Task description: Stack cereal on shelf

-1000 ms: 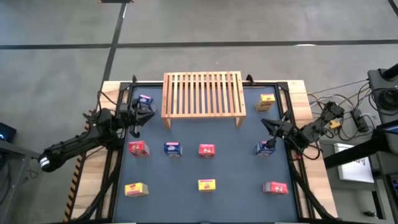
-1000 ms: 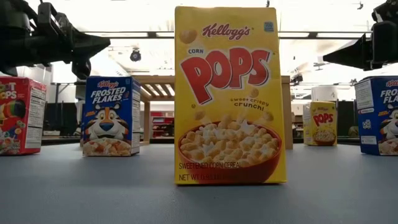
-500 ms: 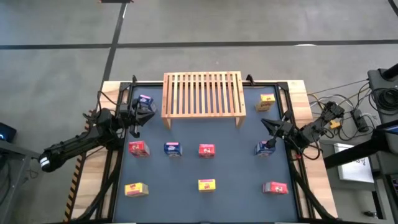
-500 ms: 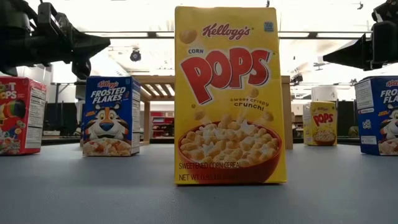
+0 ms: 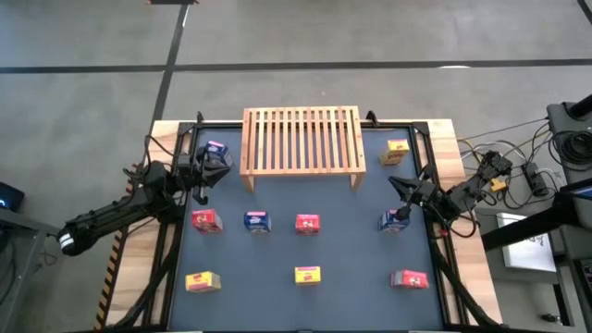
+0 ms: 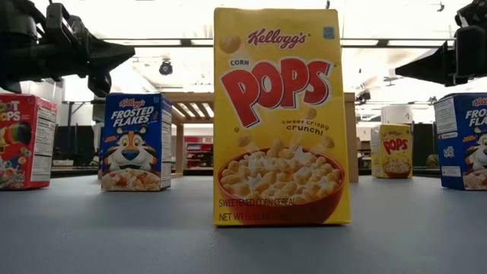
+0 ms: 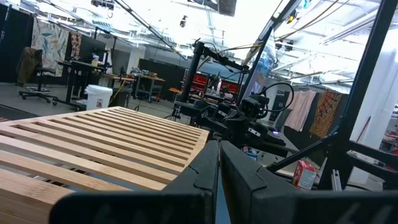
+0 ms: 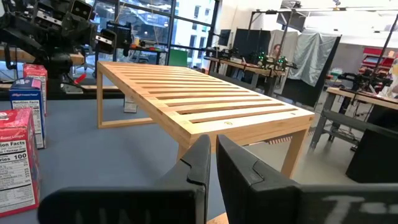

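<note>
Left gripper (image 5: 222,159): hovered at the table's left side, just beside the rack's left end, fingers pressed together on nothing; probably a waiting pose.
Far-left blue box (image 5: 215,149): stood close under that gripper's tip in the high view, not gripped.
Left red box (image 5: 205,220): started the middle row on the dark mat (image 5: 351,259), upright and free, in easy reach of the left arm.
Left yellow box (image 5: 202,281): lay at the near-left corner, well apart from the others, presumably spread out so each can be taken singly.
Middle blue box (image 5: 257,221): stood in the middle row, between the two red boxes.
Shelf (image 5: 302,141): the slatted wooden rack sat at the far middle of the table, its top bare; no cereal was on it, so the stacking looked unstarted.
Centre red box (image 5: 307,222): stood in front of the rack, apart from its neighbours.
Centre yellow box (image 6: 281,116): stood upright at the near edge, filling the low view.
Right blue box (image 5: 394,221): sat just beside the right gripper's tip; contact could not be made out.
Far yellow box (image 5: 396,151): stood beside the rack's right end.
Right red box (image 5: 409,278): lay at the near-right corner.
Right gripper (image 5: 400,185): poised on the right, pointed toward the rack, fingers together and holding nothing.
Change: against the pictures from a second before, nothing had shifted; both arms and all nine boxes kept their places.
</note>
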